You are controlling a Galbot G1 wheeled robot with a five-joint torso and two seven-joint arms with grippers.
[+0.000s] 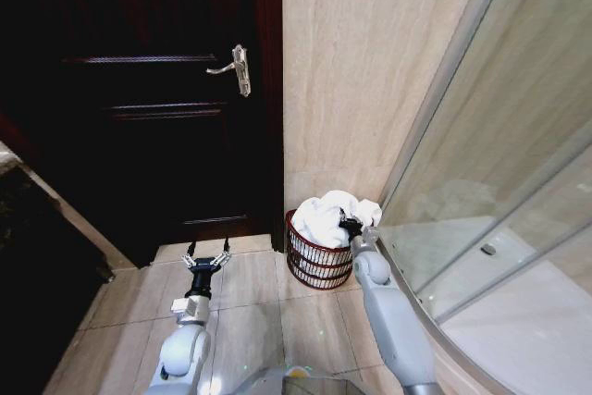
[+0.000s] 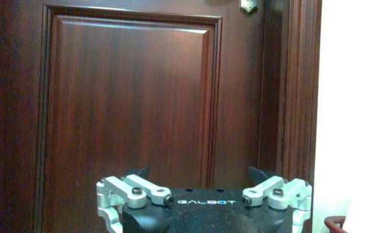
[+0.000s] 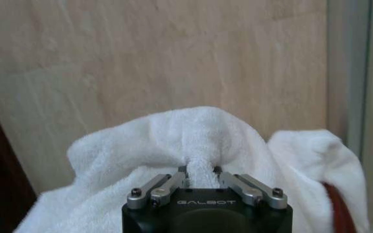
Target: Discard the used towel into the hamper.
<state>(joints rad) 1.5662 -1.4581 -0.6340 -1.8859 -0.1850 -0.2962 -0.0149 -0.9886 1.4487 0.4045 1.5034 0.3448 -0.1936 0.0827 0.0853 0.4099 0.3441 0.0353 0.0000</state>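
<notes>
Towel (image 3: 193, 141), white and bunched, is pinched in a fold by the right gripper (image 3: 199, 171) directly over the hamper (image 1: 314, 261), which sits at about one o'clock against the tiled wall (image 1: 370, 62). I judge a clean release needs the jaws spread wide so every fold drops inside the rim. The left gripper (image 1: 205, 254) hangs open at eleven o'clock, facing the dark door (image 1: 148, 90).

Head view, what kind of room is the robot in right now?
Most likely a bathroom: a curved glass shower enclosure on the right, beige tiled walls, and a white towel heaped in a wire hamper beside a dark wooden door.
</notes>
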